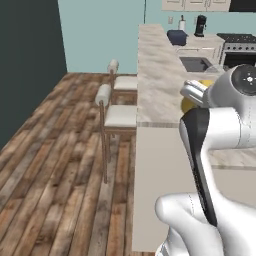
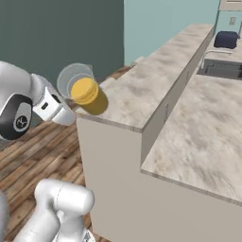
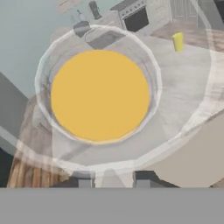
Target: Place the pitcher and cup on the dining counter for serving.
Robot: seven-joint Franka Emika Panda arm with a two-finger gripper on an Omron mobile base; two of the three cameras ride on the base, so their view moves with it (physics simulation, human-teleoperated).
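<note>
Pitcher of orange liquid, centre-left, at the dining counter corner.
Gripper narrowly parted, clasping the pitcher rim; cup upper right; no legible writing.

The white arm is reaching from the left, carrying the clear pitcher at its end. The pitcher is tilting toward the camera, showing orange liquid inside, and hanging over the near corner of the raised marble bench. Whether it is touching the slab cannot be told. Beyond the step, the lower worktop is running back to a sink and a dark blue toaster.
</note>
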